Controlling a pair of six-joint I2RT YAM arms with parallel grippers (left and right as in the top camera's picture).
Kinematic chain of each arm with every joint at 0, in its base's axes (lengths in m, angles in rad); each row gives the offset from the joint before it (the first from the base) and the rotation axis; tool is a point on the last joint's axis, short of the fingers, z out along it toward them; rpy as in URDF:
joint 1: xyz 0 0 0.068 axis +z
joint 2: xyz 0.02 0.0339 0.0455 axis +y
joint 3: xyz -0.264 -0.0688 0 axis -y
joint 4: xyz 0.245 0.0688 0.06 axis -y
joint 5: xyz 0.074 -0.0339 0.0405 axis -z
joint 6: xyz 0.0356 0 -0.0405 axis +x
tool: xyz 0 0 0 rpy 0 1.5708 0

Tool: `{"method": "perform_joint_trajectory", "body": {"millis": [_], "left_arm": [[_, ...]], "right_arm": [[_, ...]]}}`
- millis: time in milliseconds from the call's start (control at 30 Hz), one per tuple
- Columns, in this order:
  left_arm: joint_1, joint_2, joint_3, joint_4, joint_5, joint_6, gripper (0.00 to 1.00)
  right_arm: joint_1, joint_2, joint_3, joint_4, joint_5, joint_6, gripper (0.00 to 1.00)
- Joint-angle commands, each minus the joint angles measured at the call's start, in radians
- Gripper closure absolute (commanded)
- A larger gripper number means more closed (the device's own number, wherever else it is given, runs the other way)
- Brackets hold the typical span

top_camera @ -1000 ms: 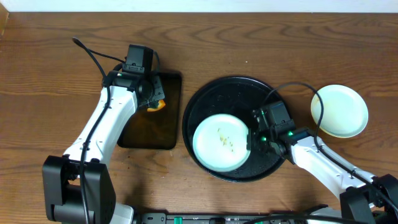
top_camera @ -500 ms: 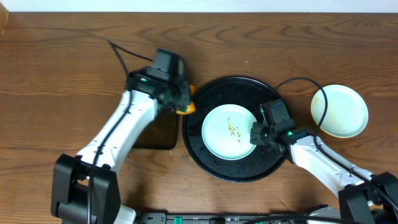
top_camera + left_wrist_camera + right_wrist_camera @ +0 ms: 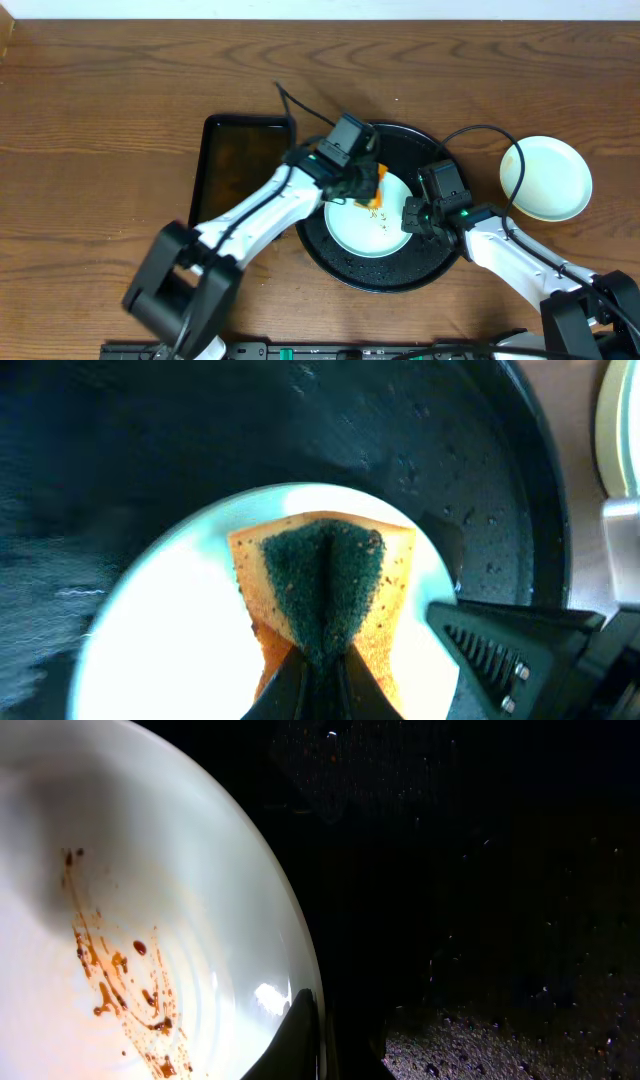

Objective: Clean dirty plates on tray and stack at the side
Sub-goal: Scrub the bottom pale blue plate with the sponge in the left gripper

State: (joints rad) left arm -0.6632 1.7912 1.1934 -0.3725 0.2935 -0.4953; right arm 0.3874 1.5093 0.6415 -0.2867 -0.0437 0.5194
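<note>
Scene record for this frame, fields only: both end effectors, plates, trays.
left end effector: shut on sponge, above dirty plate; contact unclear
right end effector: gripping the dirty plate's right rim
dirty plate: on black tray, brown smears at centre
second plate: on table, right of the black tray, looks clean
rectangular tray: left of the black tray
</note>
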Motion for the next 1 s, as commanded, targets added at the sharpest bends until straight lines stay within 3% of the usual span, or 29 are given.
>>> {"method": "perform_joint_trajectory", "body": {"millis": [0, 167, 867, 967], "left_arm": [[-0.023, 0.051, -0.007, 0.046, 0.124, -0.088, 0.92], [-0.039, 0.093, -0.007, 0.087, 0.216, -0.127, 0.92], [-0.079, 0.185, -0.018, 0.076, 0.216, -0.136, 0.92], [-0.069, 0.199, -0.018, 0.059, 0.142, -0.101, 0.92]], "right_arm": [[0.007, 0.023, -0.001, -0.005, 0.009, 0.011, 0.99], [0.007, 0.023, -0.001, -0.007, 0.009, 0.011, 0.99], [0.007, 0.023, -0.002, -0.009, 0.009, 0.011, 0.99], [0.007, 0.023, -0.001, -0.01, 0.009, 0.011, 0.99]]}}
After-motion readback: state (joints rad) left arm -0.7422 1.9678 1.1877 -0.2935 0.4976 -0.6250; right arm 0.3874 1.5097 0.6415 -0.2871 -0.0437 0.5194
